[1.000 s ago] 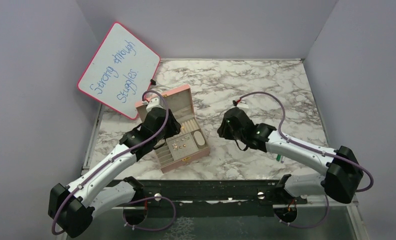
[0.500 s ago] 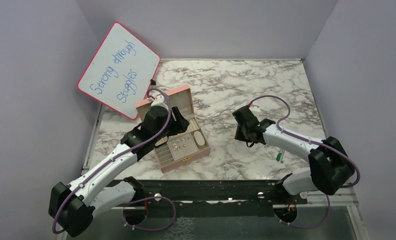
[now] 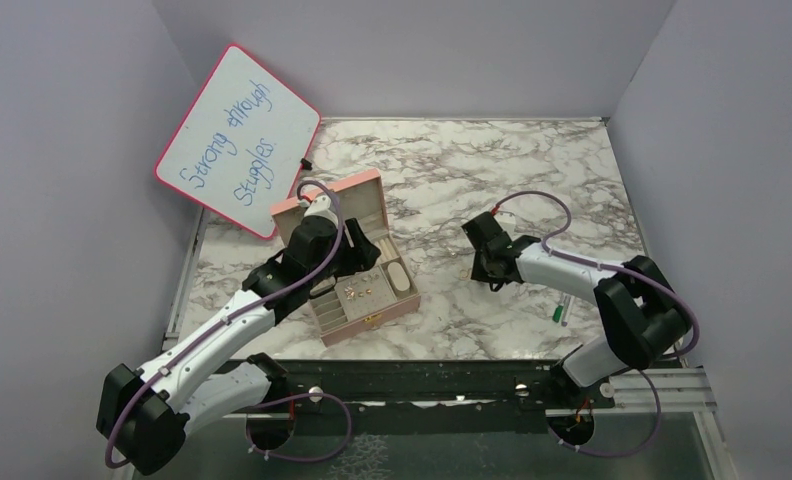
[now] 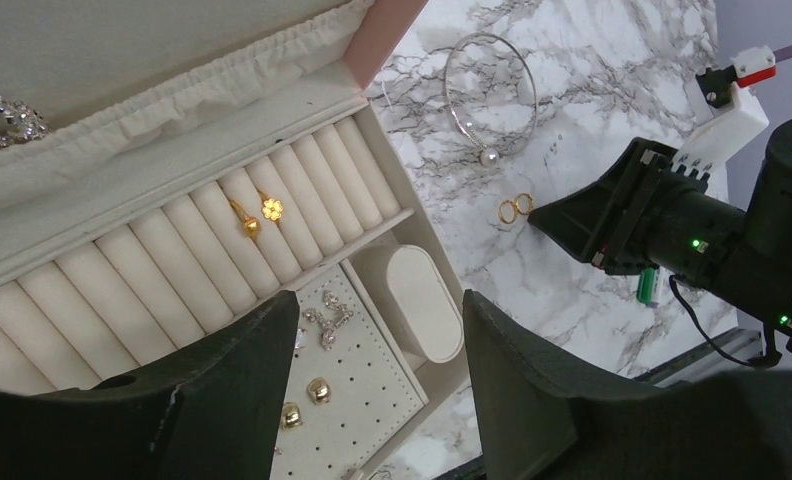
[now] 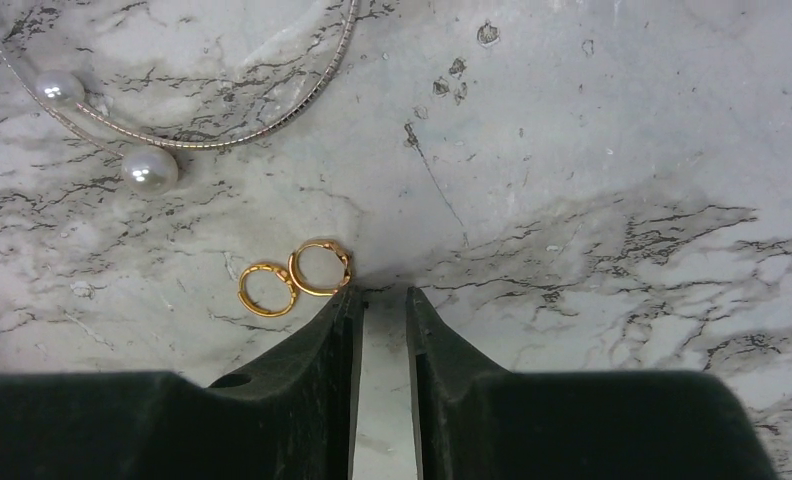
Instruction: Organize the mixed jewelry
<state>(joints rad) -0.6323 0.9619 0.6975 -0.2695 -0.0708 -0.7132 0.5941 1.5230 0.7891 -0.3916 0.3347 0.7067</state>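
Two small gold rings (image 5: pixel 292 280) lie side by side on the marble, just left of my right gripper's (image 5: pixel 380 292) fingertips; the left fingertip touches the nearer ring. That gripper is low over the table, its jaws a narrow gap apart with nothing between them. The rings also show in the left wrist view (image 4: pixel 515 208). My left gripper (image 4: pixel 380 305) hangs partly open and empty over the open pink box (image 3: pixel 387 312). Inside the box, gold rings (image 4: pixel 257 218) sit in the ring rolls, and gold studs (image 4: pixel 307 400) and sparkly pieces (image 4: pixel 324 318) sit on the dotted pad.
A thin silver bangle with pearl ends (image 5: pixel 152 170) lies just beyond the rings. A green-and-white pen (image 3: pixel 559 312) lies on the near side of my right arm. A pink-framed whiteboard (image 3: pixel 237 140) leans at the back left. A silver sparkly piece (image 4: pixel 7 120) sits in the lid pocket.
My right gripper has drawn back to the right, away from the box, and now sits low over the two rings. My left gripper has shifted slightly over the box.
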